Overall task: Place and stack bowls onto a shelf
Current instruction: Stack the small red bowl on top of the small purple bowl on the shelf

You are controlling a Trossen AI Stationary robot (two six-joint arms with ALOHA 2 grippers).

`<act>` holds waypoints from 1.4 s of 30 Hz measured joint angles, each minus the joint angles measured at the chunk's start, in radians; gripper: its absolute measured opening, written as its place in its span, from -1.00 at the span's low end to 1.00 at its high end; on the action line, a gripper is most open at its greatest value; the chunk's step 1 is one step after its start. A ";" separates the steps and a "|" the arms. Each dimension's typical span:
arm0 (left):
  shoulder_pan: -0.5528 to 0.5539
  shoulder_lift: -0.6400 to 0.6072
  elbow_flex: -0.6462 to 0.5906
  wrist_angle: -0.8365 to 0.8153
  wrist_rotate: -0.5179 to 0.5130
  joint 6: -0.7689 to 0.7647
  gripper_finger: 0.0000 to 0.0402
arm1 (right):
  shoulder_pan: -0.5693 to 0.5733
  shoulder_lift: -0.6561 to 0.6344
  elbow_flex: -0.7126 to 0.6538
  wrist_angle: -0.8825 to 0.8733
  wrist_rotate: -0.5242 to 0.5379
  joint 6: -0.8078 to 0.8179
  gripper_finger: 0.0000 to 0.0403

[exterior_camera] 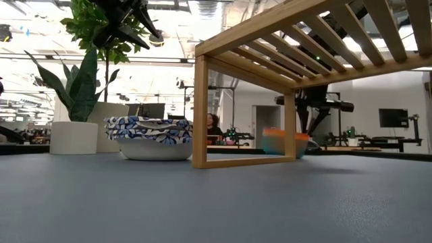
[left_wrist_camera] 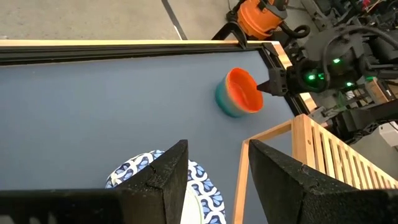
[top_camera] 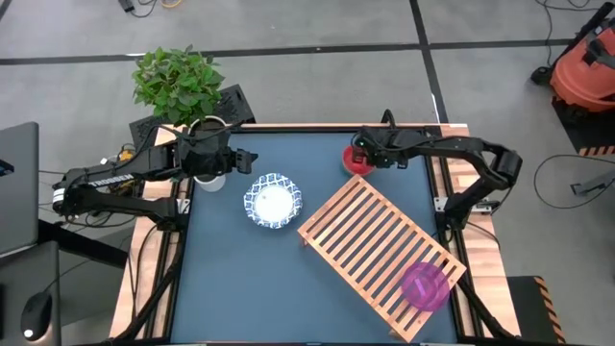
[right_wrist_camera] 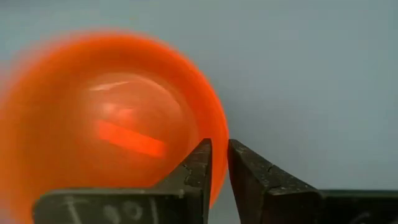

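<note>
The orange-red bowl (top_camera: 357,161) sits nested in the teal bowl (left_wrist_camera: 225,102) on the table near its far right corner; in the low view the pair (exterior_camera: 283,142) rests behind the shelf's leg. My right gripper (right_wrist_camera: 220,163) is closing on the orange-red bowl's rim. The shelf (top_camera: 380,255) stands at the right near side, with the magenta bowl (top_camera: 424,284) on its slats. A white bowl with a blue patterned rim (top_camera: 272,202) rests mid-table. My left gripper (left_wrist_camera: 214,171) hovers open at the far left, beside that white bowl (left_wrist_camera: 155,180). My right gripper is about to pinch the orange-red bowl's rim (right_wrist_camera: 219,134) on its right side, one finger (right_wrist_camera: 202,165) inside the hollow and the other (right_wrist_camera: 249,174) outside. The fingers come from above, slanting from the table's right. The bowl sits upright inside the teal bowl.
A white plant pot (exterior_camera: 74,137) with a leafy plant (top_camera: 178,82) stands at the far left edge, under my left arm. The table's raised wooden border (left_wrist_camera: 124,43) runs along the far edge. Bare blue tabletop (top_camera: 250,279) lies at the near left.
</note>
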 joint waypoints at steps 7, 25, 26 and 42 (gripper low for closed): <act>0.000 0.000 0.000 0.000 0.000 0.008 -0.24 | 0.005 0.044 -0.001 0.005 -0.043 0.014 -0.85; 0.000 0.000 0.000 0.001 -0.006 0.046 -0.24 | 0.031 -0.108 0.038 -0.044 -0.043 0.048 -0.92; 0.000 0.000 0.000 0.001 -0.006 0.051 -0.24 | 0.034 -0.121 0.049 -0.048 -0.040 0.048 -0.92; 0.000 0.000 0.000 0.002 -0.008 0.097 -0.24 | 0.094 -0.258 0.144 -0.328 0.074 0.070 -0.91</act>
